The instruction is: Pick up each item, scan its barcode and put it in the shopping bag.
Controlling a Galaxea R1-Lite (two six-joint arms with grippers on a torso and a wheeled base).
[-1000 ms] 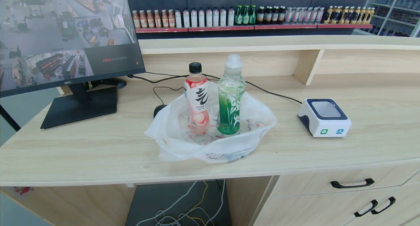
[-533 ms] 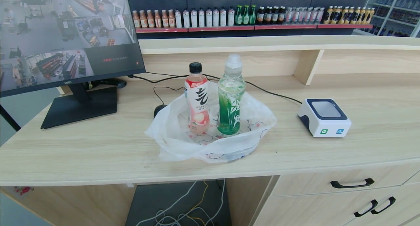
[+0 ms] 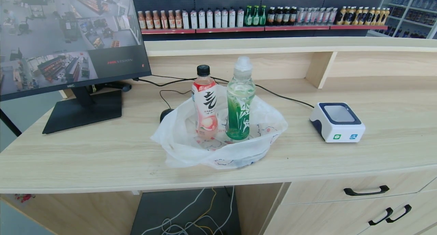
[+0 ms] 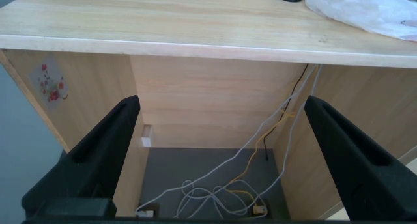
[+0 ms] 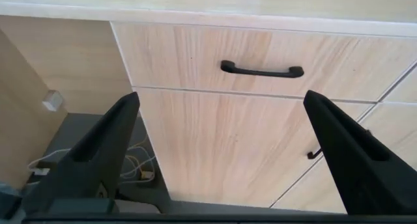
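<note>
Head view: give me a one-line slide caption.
On the wooden counter, pink bottle and green bottle stand upright in the white shopping bag, scanner at right.

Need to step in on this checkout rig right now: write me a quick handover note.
Left gripper: open, holding nothing, low in front of the counter.
Right gripper: open, holding nothing, facing the drawers.
Pink bottle and green bottle stand upright in the shopping bag; the scanner sits on the counter to the bag's right.
Done: both bottles bagged; scanning cannot be confirmed.
Left: probably nothing.
</note>
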